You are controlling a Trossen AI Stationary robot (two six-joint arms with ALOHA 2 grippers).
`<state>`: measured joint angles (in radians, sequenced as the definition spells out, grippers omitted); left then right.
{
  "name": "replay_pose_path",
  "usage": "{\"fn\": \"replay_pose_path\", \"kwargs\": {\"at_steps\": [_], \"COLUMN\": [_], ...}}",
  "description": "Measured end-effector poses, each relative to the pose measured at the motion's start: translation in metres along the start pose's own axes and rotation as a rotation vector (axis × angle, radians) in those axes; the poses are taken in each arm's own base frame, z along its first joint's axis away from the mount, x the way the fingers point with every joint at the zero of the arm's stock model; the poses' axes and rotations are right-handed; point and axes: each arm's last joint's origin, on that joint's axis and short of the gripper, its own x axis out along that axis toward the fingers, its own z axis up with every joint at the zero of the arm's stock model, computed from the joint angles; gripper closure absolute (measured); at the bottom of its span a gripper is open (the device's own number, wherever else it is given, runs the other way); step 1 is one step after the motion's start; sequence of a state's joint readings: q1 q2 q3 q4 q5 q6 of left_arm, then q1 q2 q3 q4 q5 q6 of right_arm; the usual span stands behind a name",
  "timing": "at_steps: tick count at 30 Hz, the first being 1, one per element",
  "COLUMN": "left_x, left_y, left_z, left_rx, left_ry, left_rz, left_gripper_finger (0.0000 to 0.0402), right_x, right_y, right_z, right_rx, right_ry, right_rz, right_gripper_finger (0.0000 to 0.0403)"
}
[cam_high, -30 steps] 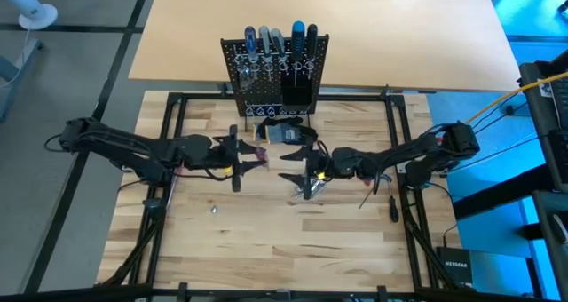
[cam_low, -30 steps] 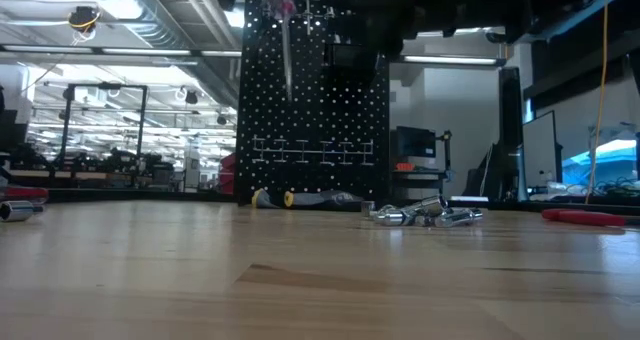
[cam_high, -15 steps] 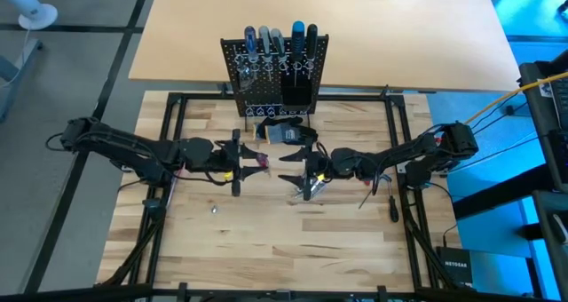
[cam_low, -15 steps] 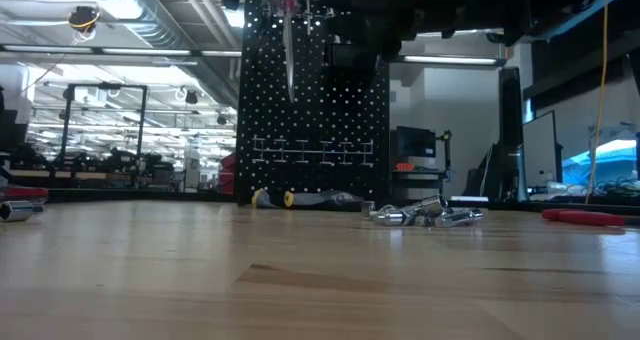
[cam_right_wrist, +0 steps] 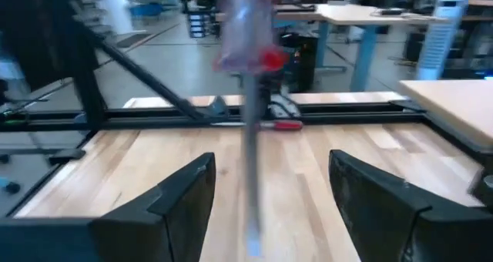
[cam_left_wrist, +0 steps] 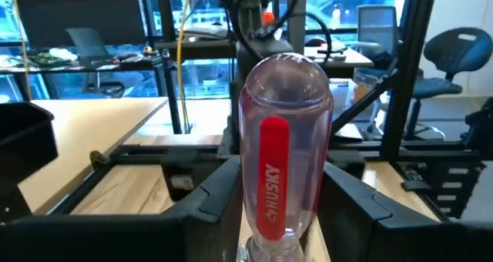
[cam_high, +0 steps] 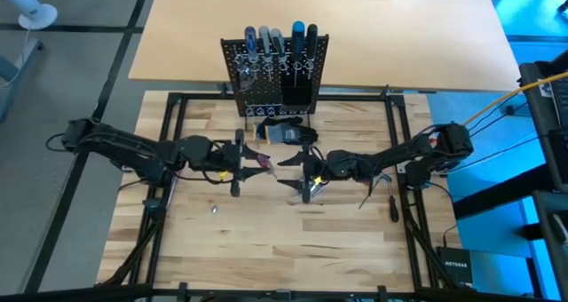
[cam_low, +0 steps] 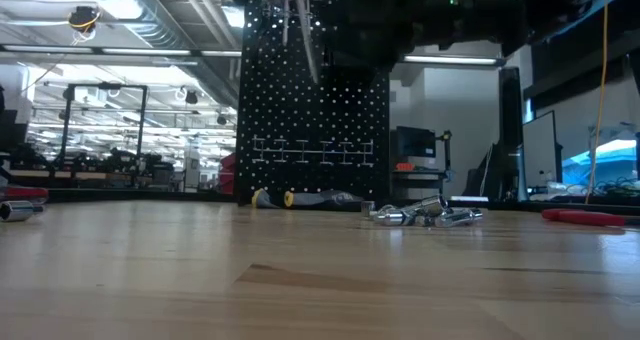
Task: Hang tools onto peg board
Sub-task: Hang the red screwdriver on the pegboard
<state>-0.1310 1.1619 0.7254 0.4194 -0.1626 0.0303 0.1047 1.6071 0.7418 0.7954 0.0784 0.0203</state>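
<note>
Your left gripper point(cam_high: 251, 159) is edging in toward the table's middle, carrying the clear-handled screwdriver point(cam_left_wrist: 281, 169) with the red stripe closer to the right arm than it was a second ago. In the low view the shaft point(cam_low: 305, 40), which hung straight down a moment back, now leans over at a slant in front of the peg board point(cam_low: 312, 105). To me that looks like a handover taking shape, not a hang just yet.

Look at the pincers. Your left fingers point(cam_left_wrist: 208, 204) pinch the screwdriver low on its handle, one either side, the domed end pointing up and back toward the wrist. Your right gripper point(cam_high: 293, 170) stands spread wide and holds nothing; through its wrist view the screwdriver's shaft point(cam_right_wrist: 250, 150) hangs between the two fingers point(cam_right_wrist: 181, 196), not yet touched.

The peg board point(cam_high: 274, 73) stands upright at the table's far edge, several screwdrivers already seated in its rings. The silver pieces point(cam_low: 428, 215) lie on the wood below the right gripper, and another screwdriver point(cam_high: 392, 206) waits near the right arm.
</note>
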Motion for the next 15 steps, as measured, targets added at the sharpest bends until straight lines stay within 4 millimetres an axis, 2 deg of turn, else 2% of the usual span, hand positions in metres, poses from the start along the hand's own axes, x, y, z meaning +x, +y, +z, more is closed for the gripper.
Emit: {"fn": "replay_pose_path", "kwargs": {"at_steps": [3, 11, 15], "left_x": [0.0, 0.007, 0.007], "left_y": [0.002, 0.0, 0.0], "left_z": [0.0, -0.004, -0.004], "left_rx": [-0.002, -0.002, -0.008], "left_ry": [-0.001, -0.004, -0.003], "left_rz": [0.007, 0.001, 0.002], "left_gripper_finger": [0.028, 0.0279, 0.0279], "right_x": [0.004, 0.023, 0.024], "right_y": [0.002, 0.003, 0.003], "right_z": [0.0, -0.006, -0.006], "right_rx": [-0.001, -0.026, -0.028], "right_ry": [-0.027, -0.008, -0.01], "right_rz": [0.071, 0.045, 0.041], "right_gripper_finger": [0.0171, 0.0249, 0.0284]}}
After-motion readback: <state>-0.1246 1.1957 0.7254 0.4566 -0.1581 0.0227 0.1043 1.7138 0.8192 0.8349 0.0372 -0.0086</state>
